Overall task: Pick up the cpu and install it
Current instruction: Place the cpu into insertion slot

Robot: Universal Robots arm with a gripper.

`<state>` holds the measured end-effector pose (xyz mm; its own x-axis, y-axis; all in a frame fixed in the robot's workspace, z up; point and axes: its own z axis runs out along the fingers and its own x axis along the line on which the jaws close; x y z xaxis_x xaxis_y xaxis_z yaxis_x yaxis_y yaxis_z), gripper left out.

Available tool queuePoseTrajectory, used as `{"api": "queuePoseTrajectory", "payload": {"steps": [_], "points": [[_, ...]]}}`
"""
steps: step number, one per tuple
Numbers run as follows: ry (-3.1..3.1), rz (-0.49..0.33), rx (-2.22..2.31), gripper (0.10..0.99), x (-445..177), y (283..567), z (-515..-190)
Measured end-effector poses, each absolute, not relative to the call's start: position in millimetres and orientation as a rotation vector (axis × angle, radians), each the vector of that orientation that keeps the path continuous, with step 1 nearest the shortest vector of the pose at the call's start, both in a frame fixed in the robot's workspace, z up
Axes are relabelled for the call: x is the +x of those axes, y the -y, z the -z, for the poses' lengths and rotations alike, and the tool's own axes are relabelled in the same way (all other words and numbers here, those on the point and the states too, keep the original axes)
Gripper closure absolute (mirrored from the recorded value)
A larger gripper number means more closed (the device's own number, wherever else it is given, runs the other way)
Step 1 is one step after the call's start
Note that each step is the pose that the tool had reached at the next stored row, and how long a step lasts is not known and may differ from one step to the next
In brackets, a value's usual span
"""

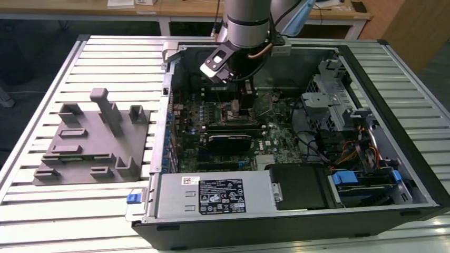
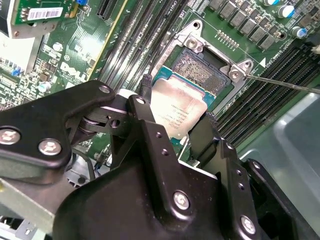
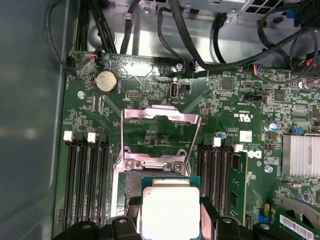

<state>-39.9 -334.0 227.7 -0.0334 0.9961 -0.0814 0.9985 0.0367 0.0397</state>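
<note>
The cpu (image 2: 176, 107), a small square chip with a pale silvery top, is held between the black fingers (image 2: 146, 122) of my gripper (image 2: 178, 119). The gripper is shut on the chip's two opposite edges. It hangs partly over the dark socket (image 2: 202, 64) on the green motherboard, and part of the contact field stays uncovered. In the first wrist view the cpu (image 3: 170, 206) sits in the gripper (image 3: 171, 217) just short of the raised metal load plate (image 3: 160, 131). I cannot tell whether the chip touches the socket. In the exterior view the gripper (image 1: 245, 100) reaches down inside the computer case.
Memory slots (image 3: 87, 175) flank the socket on both sides. Black cables (image 3: 200, 45) run along the case wall. A drive cage (image 1: 330, 100) and a power supply (image 1: 211, 196) crowd the case. A large grey fixture (image 1: 91, 142) with upright tabs lies on the slatted table at the exterior view's left.
</note>
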Motion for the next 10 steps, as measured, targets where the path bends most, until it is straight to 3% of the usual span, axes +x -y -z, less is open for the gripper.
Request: {"api": "queuePoseTrajectory", "payload": {"steps": [10], "points": [[-2.193, 0.04, 2.119, 0.541, -46.4, 332.8, -216.9]]}}
